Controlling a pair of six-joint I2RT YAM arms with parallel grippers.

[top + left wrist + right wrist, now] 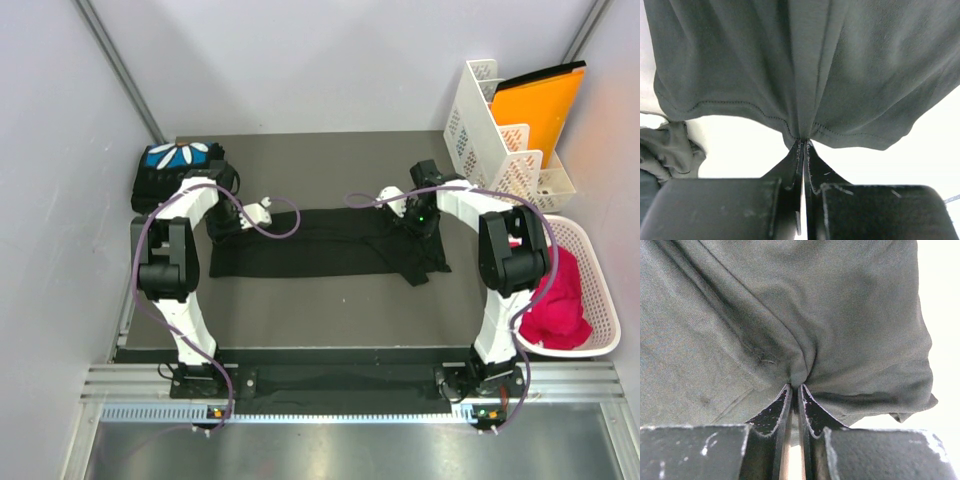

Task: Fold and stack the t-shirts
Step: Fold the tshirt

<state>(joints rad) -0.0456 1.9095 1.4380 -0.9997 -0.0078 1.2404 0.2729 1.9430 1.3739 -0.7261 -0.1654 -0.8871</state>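
1. On the dark grey table mat (300, 310) I have a long black cloth t-shirt (320, 245) lying across the middle. It is spread as a flat band running left to right, with a bunched, creased corner at the mat's right side.
2. The left gripper (803, 145) is over the mat's left half. Its two black fingers are pressed together, and a stitched hem of that shirt is nipped between the tips. From the pinch the fabric fans upward in soft folds.
3. The right gripper (794, 387) is over the mat's right half. Its jaws are drawn nearly together on a gathered tuck of the same shirt. The weave looks fine and matte, puckering into a small knot of creases at the tips. The scuffed finger pads (771, 415) show pale scratches.
4. A folded black t-shirt (180, 160) sits on the mat's back-left corner as a compact rectangle, with a blue print and white petals facing up.
5. Just off the mat's back-right corner stands a white perforated plastic rack (490, 130) holding a flat orange folder (540, 105).
6. Beside the mat's right edge is a white oval slotted basket (590, 260) with crumpled magenta cloth (555, 300) inside.
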